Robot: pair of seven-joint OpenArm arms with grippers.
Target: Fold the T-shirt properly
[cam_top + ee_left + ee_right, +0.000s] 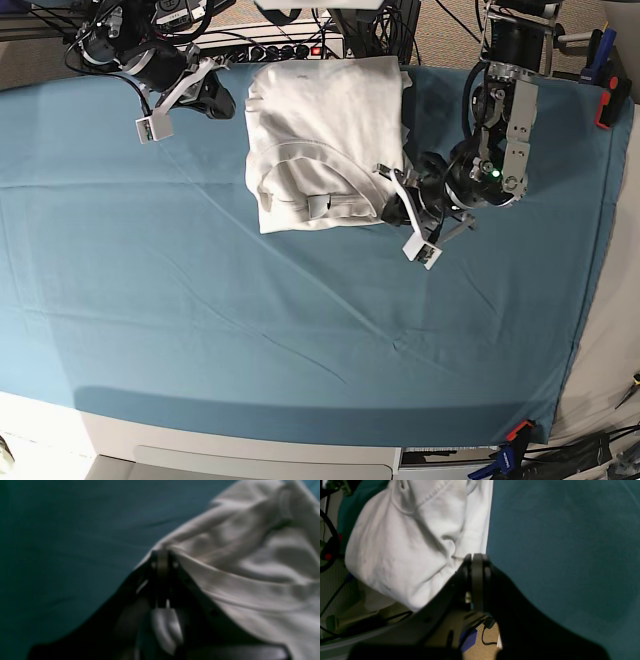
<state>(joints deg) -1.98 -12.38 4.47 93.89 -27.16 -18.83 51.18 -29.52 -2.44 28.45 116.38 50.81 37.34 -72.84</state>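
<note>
Left wrist view: the left gripper has its jaws together, empty above an edge of the shirt. The picture is blurred; the collar shows at upper right. The shirt lies on the teal cloth.

Right wrist view: the right gripper is likewise shut and empty, raised beside the folded shirt, with the floor showing past the bench edge.

Base view: the shirt sits at the far middle of the bench, partly folded into a compact block. The left gripper hovers by its near corner; the right gripper is at the far corner.

Judgement: no fold is in progress now. The next move calls for both arms moving clear of the shirt, leaving it in place. No containers are visible.
</note>
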